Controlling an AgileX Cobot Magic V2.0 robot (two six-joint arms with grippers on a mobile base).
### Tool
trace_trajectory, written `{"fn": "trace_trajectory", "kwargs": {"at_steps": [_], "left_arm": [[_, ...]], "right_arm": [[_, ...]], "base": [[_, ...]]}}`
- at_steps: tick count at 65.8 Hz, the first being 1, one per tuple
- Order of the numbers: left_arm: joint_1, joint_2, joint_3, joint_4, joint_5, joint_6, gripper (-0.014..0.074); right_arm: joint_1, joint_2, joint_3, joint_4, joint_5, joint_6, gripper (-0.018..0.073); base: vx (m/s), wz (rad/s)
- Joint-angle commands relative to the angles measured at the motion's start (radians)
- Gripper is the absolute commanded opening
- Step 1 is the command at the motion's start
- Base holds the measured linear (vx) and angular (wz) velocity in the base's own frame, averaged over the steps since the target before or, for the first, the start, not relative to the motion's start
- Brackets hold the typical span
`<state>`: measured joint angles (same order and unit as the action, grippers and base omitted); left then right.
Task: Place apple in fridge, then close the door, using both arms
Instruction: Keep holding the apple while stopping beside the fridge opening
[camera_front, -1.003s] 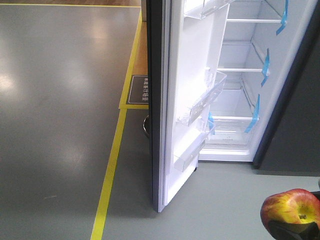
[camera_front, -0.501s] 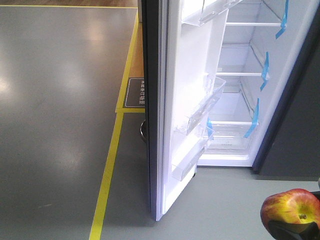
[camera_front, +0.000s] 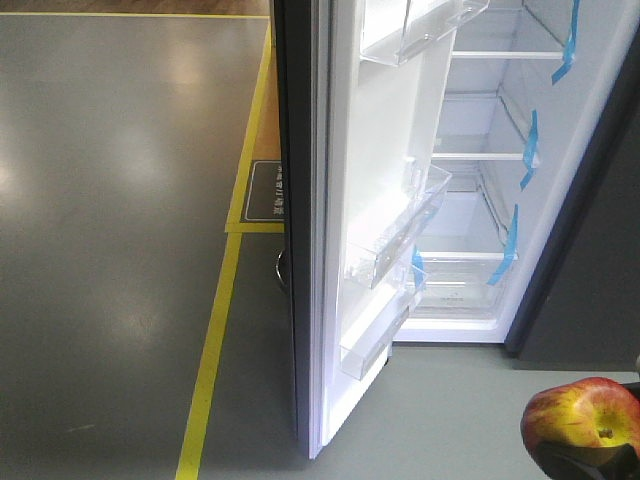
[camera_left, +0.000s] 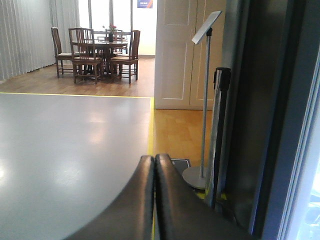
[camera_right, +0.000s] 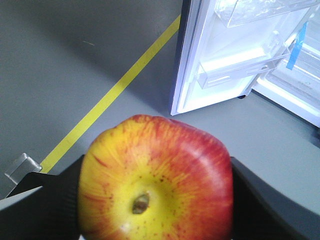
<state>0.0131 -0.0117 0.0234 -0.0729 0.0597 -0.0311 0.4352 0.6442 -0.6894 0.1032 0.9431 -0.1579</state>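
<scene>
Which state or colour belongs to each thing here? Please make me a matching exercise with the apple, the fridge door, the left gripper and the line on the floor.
Things:
1. apple
2. door
3. left gripper
4. floor line

States or colours:
A. yellow
B. shut, holding nothing
C. standing open
D. held by the right gripper

Pairs: 1-D, 2-C, 3-B, 4-A.

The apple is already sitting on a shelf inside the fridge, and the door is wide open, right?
Not on a shelf. The right wrist view shows the apple gripped in the right jaws, outside the fridge. The door is indeed wide open.
</scene>
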Motion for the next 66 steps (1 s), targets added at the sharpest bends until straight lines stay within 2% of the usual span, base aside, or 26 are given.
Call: {"fn": "trace_trajectory", "kwargs": {"at_steps": [1, 66], "left_arm": [[-0.001, -0.015, 0.03, -0.004, -0.074, -0.008, -0.0006], [-0.001, -0.015, 0.03, -0.004, -0.074, -0.008, -0.0006]], "right_arm": [[-0.003, -0.001, -0.027, 0.003, -0.065, -0.003, 0.0357], [-0.003, -0.001, -0.027, 0.003, -0.065, -0.003, 0.0357]], "base": [[0.08, -0.02], [0.11, -0.01]]}}
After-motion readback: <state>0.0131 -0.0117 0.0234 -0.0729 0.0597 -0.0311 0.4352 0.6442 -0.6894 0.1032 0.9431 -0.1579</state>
